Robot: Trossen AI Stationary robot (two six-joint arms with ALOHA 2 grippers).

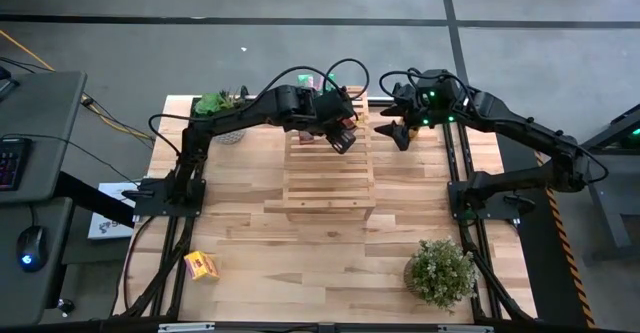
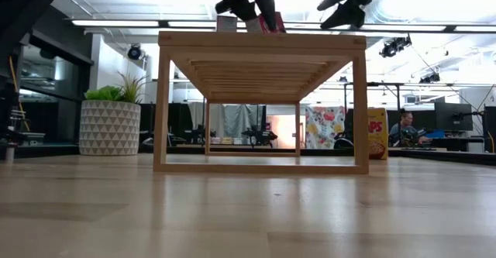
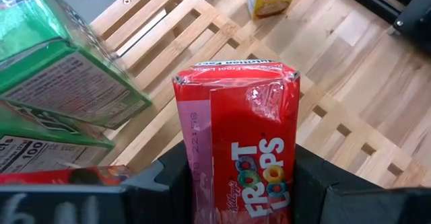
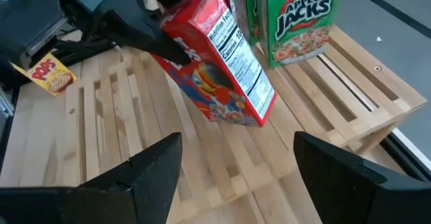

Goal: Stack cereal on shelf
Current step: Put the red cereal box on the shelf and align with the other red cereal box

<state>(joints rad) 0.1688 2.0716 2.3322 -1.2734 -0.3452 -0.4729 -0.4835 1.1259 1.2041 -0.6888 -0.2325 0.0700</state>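
The wooden slatted shelf (image 1: 328, 188) stands mid-table. My left gripper (image 1: 342, 138) is over its far end, shut on a red Froot Loops box (image 3: 236, 136), which tilts over the slats in the right wrist view (image 4: 222, 62). Green Apple Jacks boxes (image 4: 303, 15) stand upright on the shelf's far end, with another red box (image 3: 60, 177) beside them. My right gripper (image 4: 236, 183) is open and empty just right of the shelf's far end (image 1: 398, 133). One yellow Pops box (image 1: 202, 266) lies on the table at the near left. My left gripper pinches the red box between its two fingers (image 3: 316, 183), one on each of two opposite sides (image 3: 286, 177), near one end of the box. The box slants down from the fingers, its free end (image 4: 236, 120) low over the slats. I cannot tell whether that end touches them.
A potted plant in a white pot (image 1: 220, 103) stands at the far left, and a bushy plant (image 1: 440, 271) at the near right. The shelf's near tiers (image 1: 320, 208) are bare. The right arm's rail (image 1: 462, 203) runs along the table's right side.
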